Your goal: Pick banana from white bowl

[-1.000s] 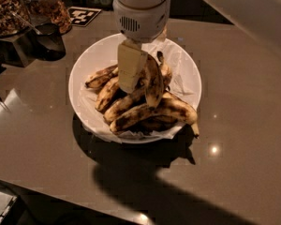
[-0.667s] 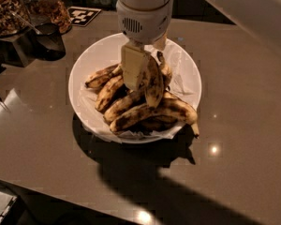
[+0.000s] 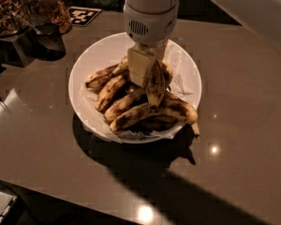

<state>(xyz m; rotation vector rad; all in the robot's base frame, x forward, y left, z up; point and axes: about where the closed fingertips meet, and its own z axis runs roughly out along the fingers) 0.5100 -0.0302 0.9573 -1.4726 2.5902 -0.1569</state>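
Note:
The white bowl stands on the dark counter, lined with crumpled white paper and holding several overripe bananas. My gripper reaches down from above into the middle of the pile. It is closing on the banana, a thick yellow one with brown blotches that hangs nearly upright, dark tip down, beside the pale finger. Its tip sits just above the other bananas. A long banana with a thin jutting stem lies across the front of the bowl. Darker bananas lie to the left.
Glass jars of nuts and another jar stand at the back left, with a black-and-white marker tag to their right. The counter's front edge runs across the lower left. The arm's shadow falls on the counter in front of the bowl.
My gripper has shifted slightly to the right over the bowl, and is now closing on the upright banana. The bowl and the other bananas have not moved.

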